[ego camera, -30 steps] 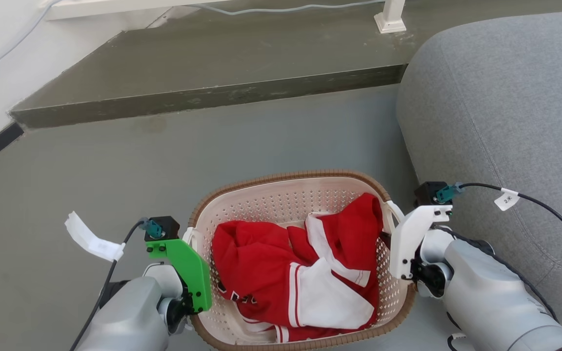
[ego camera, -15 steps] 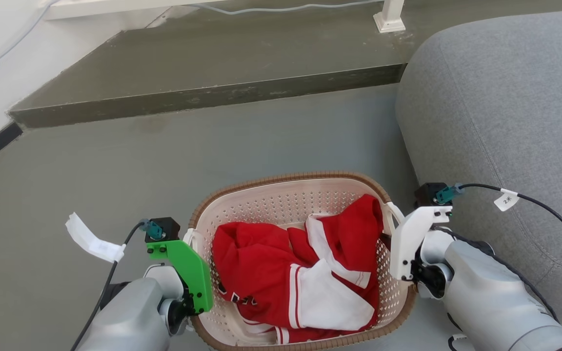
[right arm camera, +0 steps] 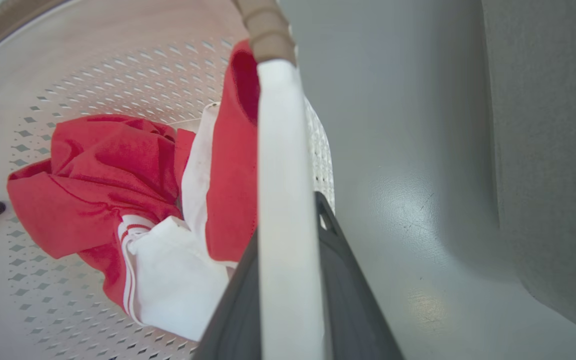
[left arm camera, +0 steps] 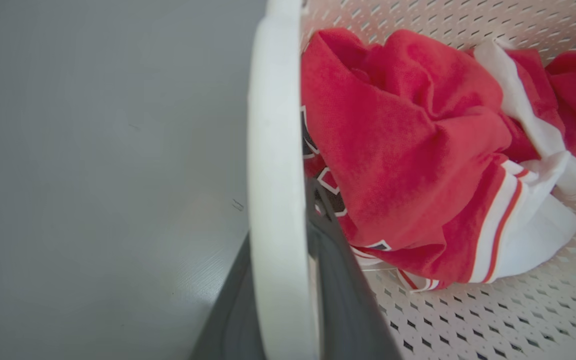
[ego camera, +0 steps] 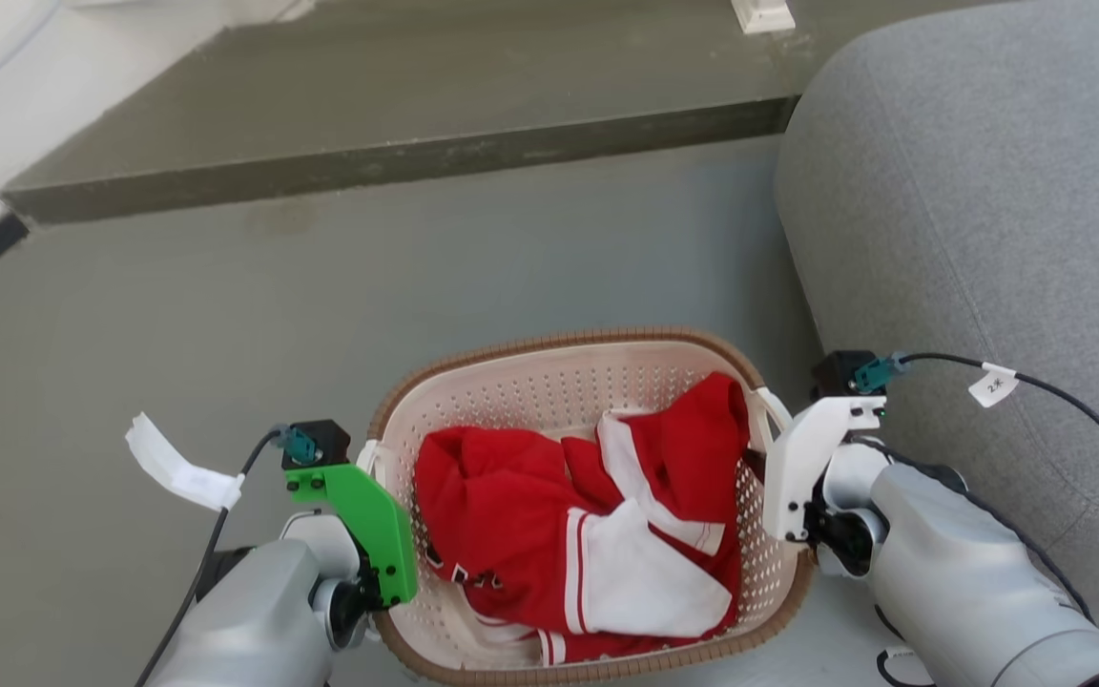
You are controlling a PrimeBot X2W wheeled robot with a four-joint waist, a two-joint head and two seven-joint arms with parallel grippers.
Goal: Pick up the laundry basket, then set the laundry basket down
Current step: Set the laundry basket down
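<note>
The laundry basket (ego camera: 559,358) is between our arms, down at the grey floor (ego camera: 511,258), just beside the sofa (ego camera: 988,191). Our left gripper (left arm camera: 280,215) pinches the left loop handle (left arm camera: 273,125), our right gripper (right arm camera: 288,215) the right loop handle (right arm camera: 280,125). We should lift both evenly, keeping the rim level.

Silver arms (ego camera: 254,620), green L bracket (ego camera: 368,534), white R bracket (ego camera: 800,468), blk cables (ego camera: 1069,403).

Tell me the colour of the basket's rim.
Brown, woven-look, on the laundry basket; clearest in head view.
</note>
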